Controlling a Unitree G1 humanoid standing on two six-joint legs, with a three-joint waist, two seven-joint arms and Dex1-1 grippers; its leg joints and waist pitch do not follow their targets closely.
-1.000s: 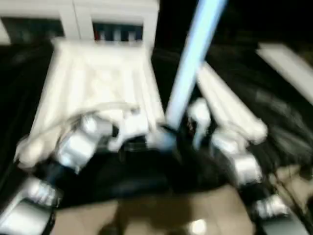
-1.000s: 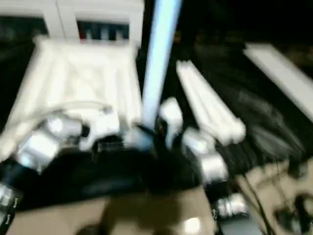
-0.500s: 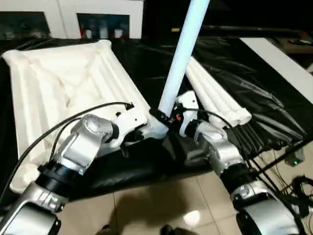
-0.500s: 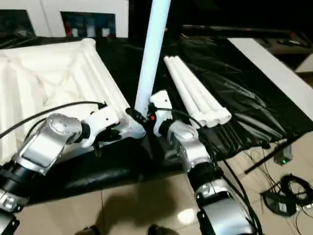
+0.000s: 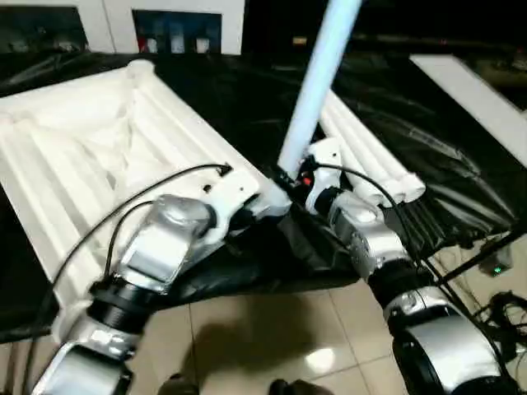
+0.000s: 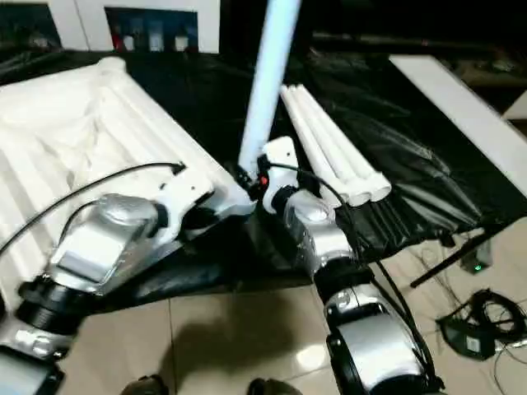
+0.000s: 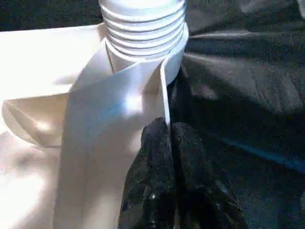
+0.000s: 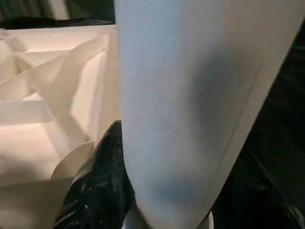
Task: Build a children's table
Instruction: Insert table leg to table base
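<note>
The right claw [image 5: 290, 183] pinches the upright leg [image 5: 317, 82] low, at the tabletop's [image 5: 90, 156] five-o'clock corner socket. The left claw [image 7: 167, 157], pressed together, braces that corner. Hollow plastic: probably light, stiff, slippery; grip near the base.

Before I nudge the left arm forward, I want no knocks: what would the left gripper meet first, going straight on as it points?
Probably the table top's corner socket: the left gripper, shut, points at it along a rib, the leg's threaded end seated there. Depth is uncertain.
</note>
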